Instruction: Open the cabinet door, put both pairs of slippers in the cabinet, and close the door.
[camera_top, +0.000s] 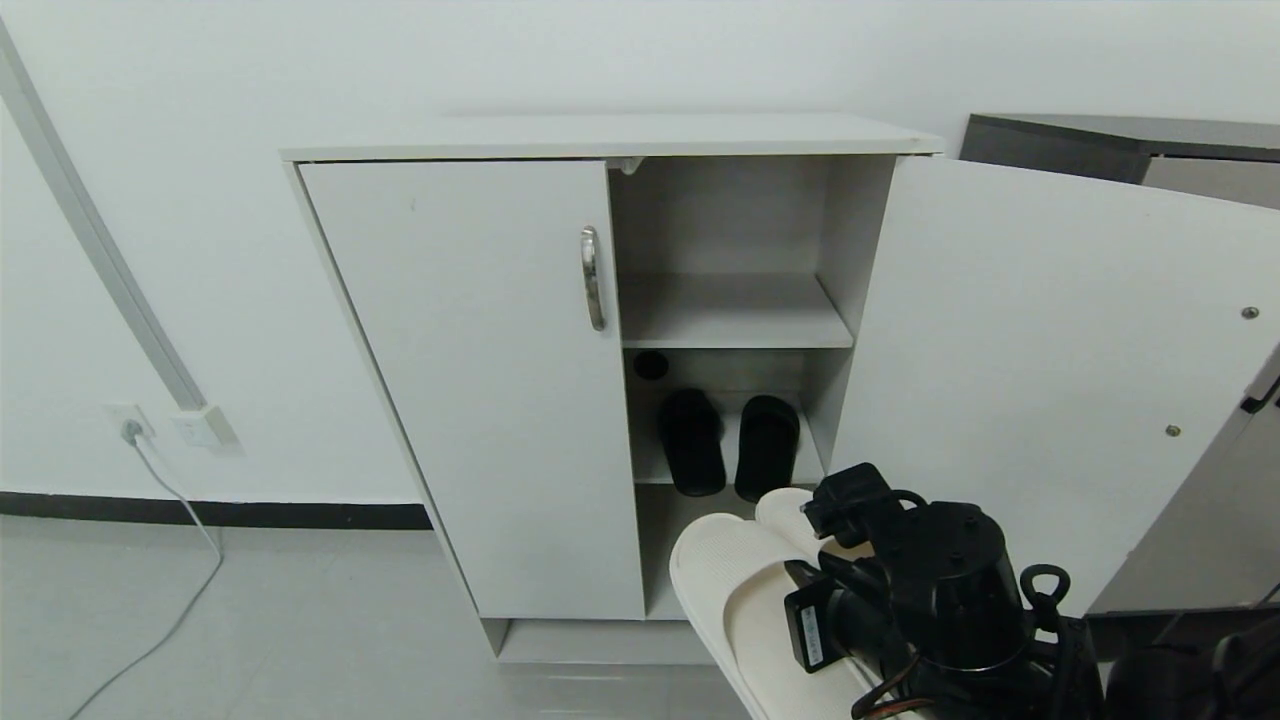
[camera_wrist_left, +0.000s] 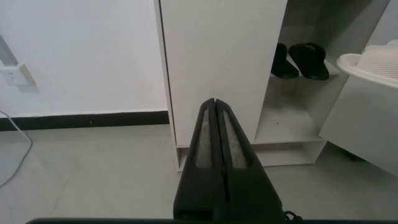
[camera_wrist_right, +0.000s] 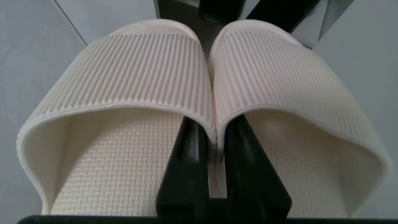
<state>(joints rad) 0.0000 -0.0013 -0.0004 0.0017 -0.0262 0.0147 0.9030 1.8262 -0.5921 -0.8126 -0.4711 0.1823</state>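
The white cabinet has its left door closed and its right door swung wide open. A black pair of slippers lies side by side on the middle shelf. My right gripper is shut on the inner edges of a cream pair of slippers, held toes forward just before the cabinet's lower opening. My left gripper hangs shut and empty, low over the floor, facing the closed left door.
The upper shelf and bottom shelf are bare. A wall socket with a cable sits at the left, the cable trailing over the floor. A grey unit stands behind the open door. Open floor lies left of the cabinet.
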